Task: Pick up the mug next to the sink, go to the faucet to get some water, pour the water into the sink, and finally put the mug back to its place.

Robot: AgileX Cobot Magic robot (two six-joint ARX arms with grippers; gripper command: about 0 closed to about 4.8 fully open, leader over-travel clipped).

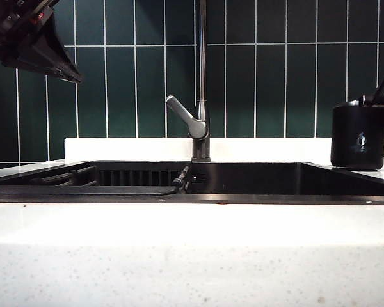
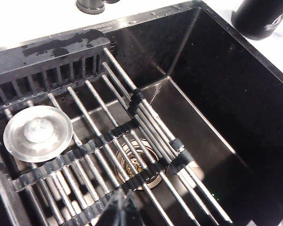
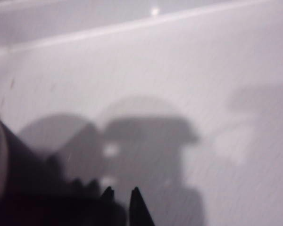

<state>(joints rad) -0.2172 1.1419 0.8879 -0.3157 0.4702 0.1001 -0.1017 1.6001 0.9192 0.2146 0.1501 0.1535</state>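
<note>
Mug (image 1: 359, 136) beside right gripper (image 3: 120, 197); left gripper (image 2: 119, 212) over sink (image 2: 217, 94).

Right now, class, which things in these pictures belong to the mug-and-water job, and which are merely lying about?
Belong to the job:
mug, standing on the counter right of the sink
sink
faucet
right gripper, over the white counter
left gripper, shut, above the sink

Lying about:
rack bars
round metal drain cover

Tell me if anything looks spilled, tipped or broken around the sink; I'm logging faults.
Nothing stands out. The mug stands upright on the countertop beside the sink, the faucet is not running, and no spill shows.
</note>
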